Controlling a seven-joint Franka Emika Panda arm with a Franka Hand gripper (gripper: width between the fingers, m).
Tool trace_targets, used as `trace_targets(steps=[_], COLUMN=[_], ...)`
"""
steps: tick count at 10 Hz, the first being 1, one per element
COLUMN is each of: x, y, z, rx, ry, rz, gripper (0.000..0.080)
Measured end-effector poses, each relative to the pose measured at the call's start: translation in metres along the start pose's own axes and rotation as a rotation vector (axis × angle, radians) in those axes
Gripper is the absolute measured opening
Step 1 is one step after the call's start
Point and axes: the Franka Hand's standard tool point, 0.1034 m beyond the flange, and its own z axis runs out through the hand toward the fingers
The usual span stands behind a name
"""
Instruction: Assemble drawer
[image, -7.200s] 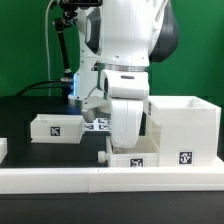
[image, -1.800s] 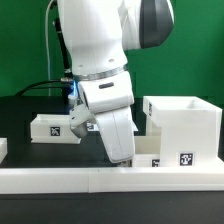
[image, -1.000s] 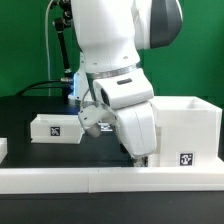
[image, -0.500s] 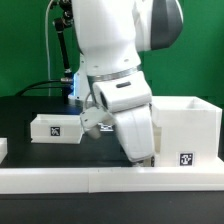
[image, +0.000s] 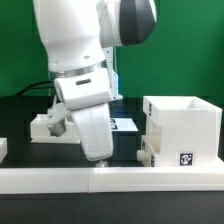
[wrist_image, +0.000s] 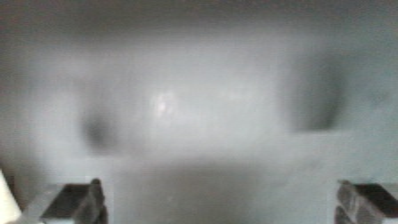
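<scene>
The tall white casing (image: 181, 130) stands at the exterior view's right, with a tag on its front. One small white tray (image: 146, 152) sticks out at the casing's lower left side; I cannot tell how far in it sits. The other tray (image: 41, 126) lies at the left, mostly hidden behind the arm. My gripper (image: 98, 156) hangs low over the table just behind the rail, left of the casing. In the wrist view the gripper (wrist_image: 217, 200) is open and empty, its fingertips (wrist_image: 75, 200) wide apart over a blurred white surface.
The long low white rail (image: 50, 178) runs along the front of the table. The marker board (image: 123, 124) lies flat behind the arm. A white block (image: 3, 150) sits at the far left edge. The big white arm hides the middle left of the scene.
The arm has swung from the casing's side to the exterior view's left. The tray at the casing's lower left is now uncovered, and the arm now hides most of the left tray.
</scene>
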Motion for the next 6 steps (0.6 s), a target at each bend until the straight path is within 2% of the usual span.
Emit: trace_targets(steps=[3,6], x=[-0.020,-0.038], y=[-0.023,-0.058], z=[-0.018,-0.040], rx=[-0.023,-0.057], ry=[-0.023,-0.057], rz=[0.037,0.030], gripper=[0.0649,0.0649])
